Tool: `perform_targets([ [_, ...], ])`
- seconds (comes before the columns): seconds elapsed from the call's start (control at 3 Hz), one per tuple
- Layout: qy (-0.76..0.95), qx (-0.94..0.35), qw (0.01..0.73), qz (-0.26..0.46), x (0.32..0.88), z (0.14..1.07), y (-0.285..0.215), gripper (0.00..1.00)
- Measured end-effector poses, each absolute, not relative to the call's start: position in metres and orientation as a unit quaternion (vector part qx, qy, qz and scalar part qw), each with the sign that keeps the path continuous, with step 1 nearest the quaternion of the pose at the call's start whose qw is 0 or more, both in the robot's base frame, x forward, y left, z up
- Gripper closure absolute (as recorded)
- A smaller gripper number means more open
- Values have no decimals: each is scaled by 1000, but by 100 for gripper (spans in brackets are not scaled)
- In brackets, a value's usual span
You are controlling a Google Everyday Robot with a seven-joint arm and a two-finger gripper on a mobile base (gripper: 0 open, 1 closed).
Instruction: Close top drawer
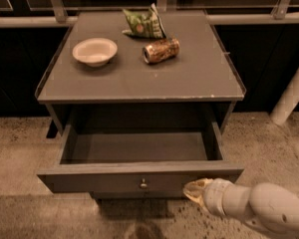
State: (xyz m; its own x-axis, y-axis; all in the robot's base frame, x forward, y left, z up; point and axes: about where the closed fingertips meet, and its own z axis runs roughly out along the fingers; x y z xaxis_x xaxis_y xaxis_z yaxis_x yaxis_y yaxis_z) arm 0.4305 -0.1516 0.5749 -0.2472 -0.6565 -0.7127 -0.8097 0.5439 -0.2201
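The top drawer (139, 182) of a dark grey cabinet is pulled wide open and its inside is empty. Its flat front panel has one small round metal knob (143, 184) at the middle. My gripper (195, 189) comes in from the lower right on a white arm and sits against the right part of the drawer's front panel, right of the knob. No other drawers show.
On the cabinet top (189, 78) lie a white bowl (94, 51), a tipped brown can (161, 51) and a green snack bag (144, 23). A white post (291, 96) stands at the right. A rail (249, 19) runs behind the cabinet. Speckled floor (20, 153) surrounds it.
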Motion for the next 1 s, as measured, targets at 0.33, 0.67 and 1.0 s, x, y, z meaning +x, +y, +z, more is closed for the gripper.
perform_targets([
  [0.33, 784, -468, 397, 96, 430, 575, -152, 100],
  [0.67, 783, -469, 404, 64, 458, 581, -152, 100],
  [1.0, 782, -469, 405, 65, 458, 582, -152, 100],
])
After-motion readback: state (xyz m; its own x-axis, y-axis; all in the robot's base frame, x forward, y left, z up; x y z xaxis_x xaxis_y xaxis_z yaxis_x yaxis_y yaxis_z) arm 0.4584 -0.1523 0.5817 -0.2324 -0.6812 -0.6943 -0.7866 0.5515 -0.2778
